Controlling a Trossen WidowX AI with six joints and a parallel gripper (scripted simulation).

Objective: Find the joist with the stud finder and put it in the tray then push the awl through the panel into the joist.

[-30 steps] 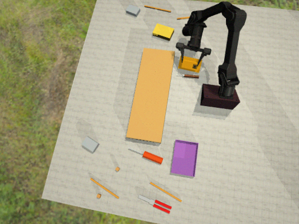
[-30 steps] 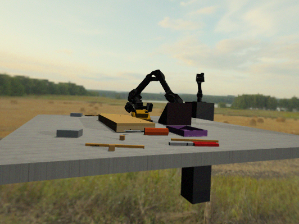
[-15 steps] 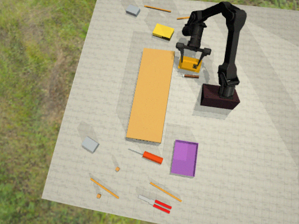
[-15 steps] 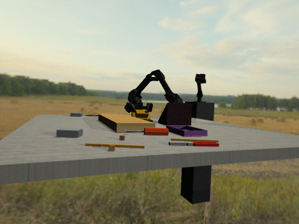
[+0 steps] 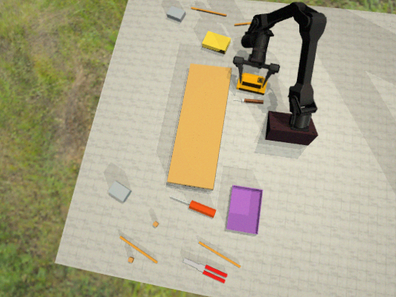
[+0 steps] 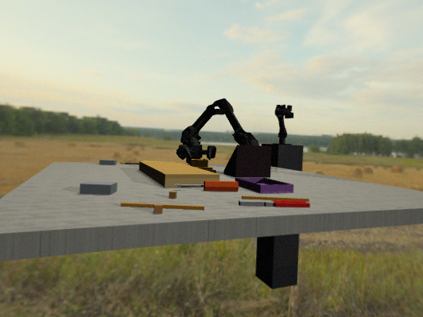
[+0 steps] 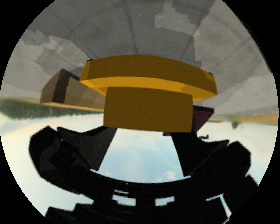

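Observation:
The orange stud finder point(image 5: 251, 85) point(image 6: 199, 163) point(image 7: 147, 107) is beside the far right corner of the panel; whether its base is flat on the table is hard to tell. My gripper point(image 5: 253, 80) point(image 7: 144, 125) is open, its fingers on either side of the stud finder's upper part, not clamped on it. The orange floor panel point(image 5: 201, 129) point(image 6: 179, 171) lies flat; no hole shows. A brown-handled tool point(image 5: 254, 101) lies just nearer than the stud finder. A red-orange-handled tool point(image 5: 202, 208) point(image 6: 221, 186) with a thin shaft lies off the panel's near end. Which is the awl is unclear. The purple tray point(image 5: 243, 218) point(image 6: 274, 187) is empty.
A yellow block point(image 5: 216, 42) is beyond the panel. Grey blocks point(image 5: 120, 191) point(image 6: 98, 188), orange sticks point(image 5: 219, 254), small cubes point(image 5: 155, 224) and red-handled pliers point(image 5: 215, 273) lie around. The arm's dark base point(image 5: 286, 130) stands right of the panel.

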